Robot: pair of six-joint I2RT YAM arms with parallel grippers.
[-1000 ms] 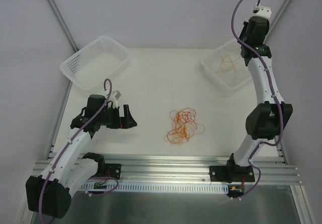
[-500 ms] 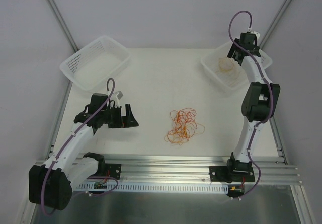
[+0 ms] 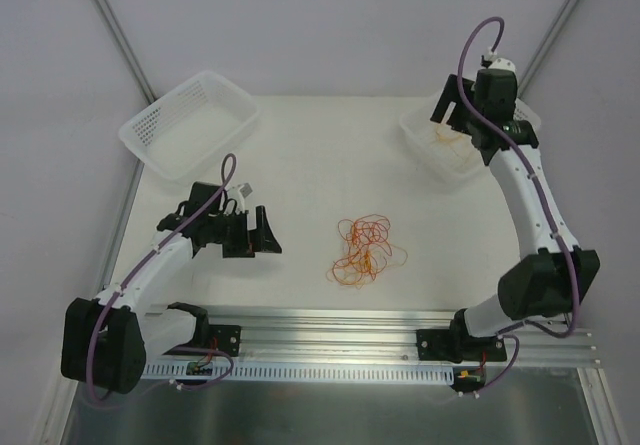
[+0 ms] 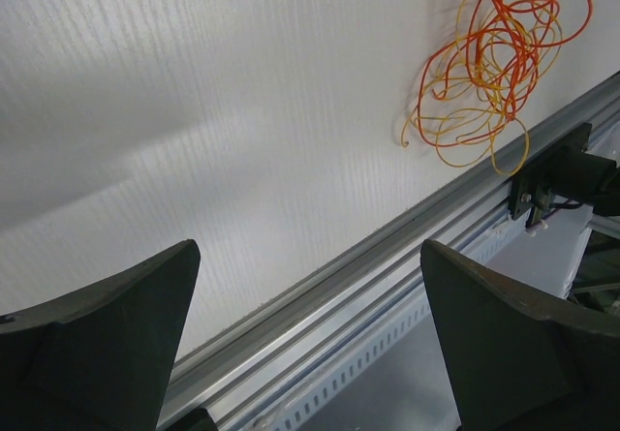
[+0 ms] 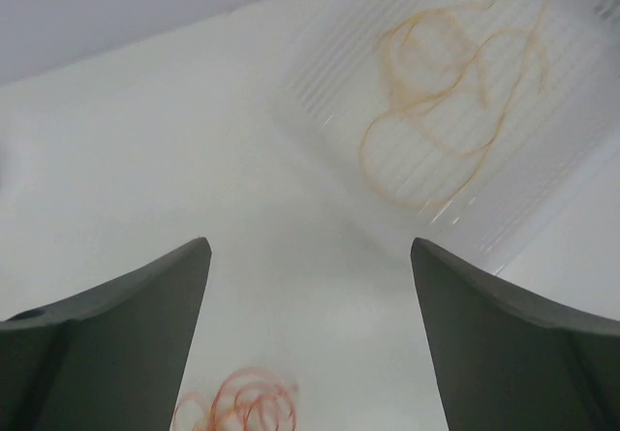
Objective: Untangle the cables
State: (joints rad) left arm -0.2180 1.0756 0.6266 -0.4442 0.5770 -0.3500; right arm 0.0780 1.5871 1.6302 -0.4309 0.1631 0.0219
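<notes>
A tangle of thin orange and red cables [image 3: 365, 250] lies on the white table between the arms; it also shows in the left wrist view [image 4: 494, 53] and at the bottom of the right wrist view [image 5: 242, 407]. One loose orange cable [image 3: 447, 140] [image 5: 446, 111] lies in the right basket. My left gripper [image 3: 268, 233] [image 4: 308, 249] is open and empty, low over the table to the left of the tangle. My right gripper [image 3: 447, 115] [image 5: 310, 244] is open and empty above the right basket's near-left side.
A white slotted basket [image 3: 425, 150] sits at the back right and another [image 3: 190, 125] at the back left. An aluminium rail [image 3: 330, 325] [image 4: 387, 247] runs along the table's near edge, where both arm bases stand.
My right gripper has opened over the right basket, and its arm has swung lower and leftward. The left gripper has edged right toward the tangle.
</notes>
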